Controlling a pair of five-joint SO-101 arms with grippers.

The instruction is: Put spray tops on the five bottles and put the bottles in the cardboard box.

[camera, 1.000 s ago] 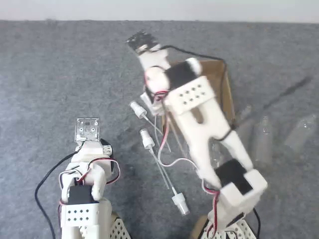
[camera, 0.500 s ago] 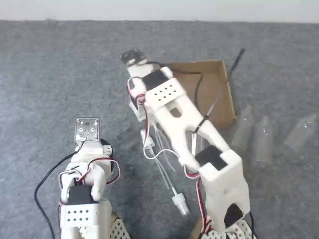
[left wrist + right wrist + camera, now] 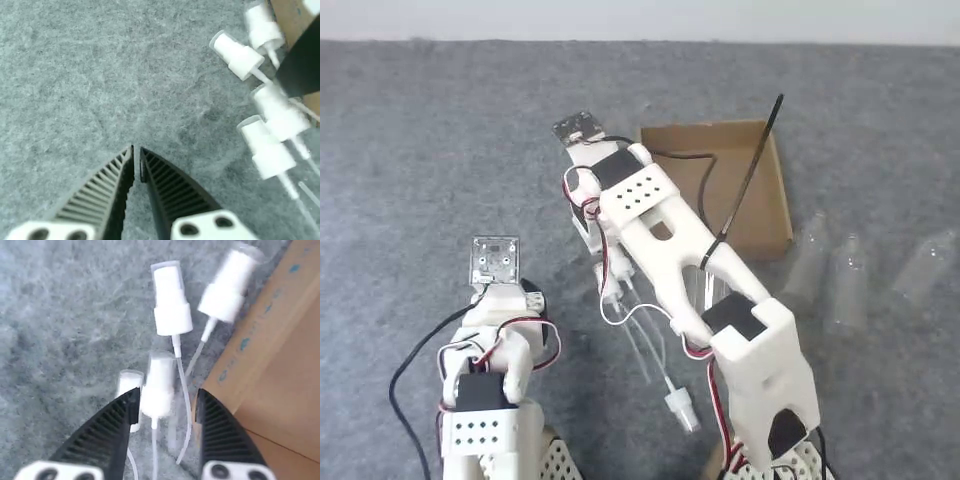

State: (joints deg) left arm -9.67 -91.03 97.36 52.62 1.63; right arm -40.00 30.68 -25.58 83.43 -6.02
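Observation:
My right gripper [image 3: 165, 402] is open and low over the grey mat, beside the cardboard box [image 3: 280, 365]. A white spray top [image 3: 159, 385] lies between its fingers, touching neither. Three more spray tops lie close by [image 3: 171, 305] [image 3: 227, 287] [image 3: 129, 385]. From above, the right arm [image 3: 655, 215] stretches across to the box's [image 3: 760, 225] left side, and three clear bottles [image 3: 807, 255] [image 3: 847, 285] [image 3: 925, 265] lie right of the box. My left gripper [image 3: 136, 150] is shut on nothing, over bare mat, with spray tops [image 3: 237, 50] [image 3: 265, 147] off to its side.
Another spray top [image 3: 680, 405] with its long tube lies near the right arm's base. The left arm [image 3: 490, 360] sits folded at the front left. Open mat spreads across the left and far side of the table [image 3: 440, 130].
The right arm has swung left, off the cardboard box and down over the spray tops, so the box now lies uncovered. The left arm has kept still.

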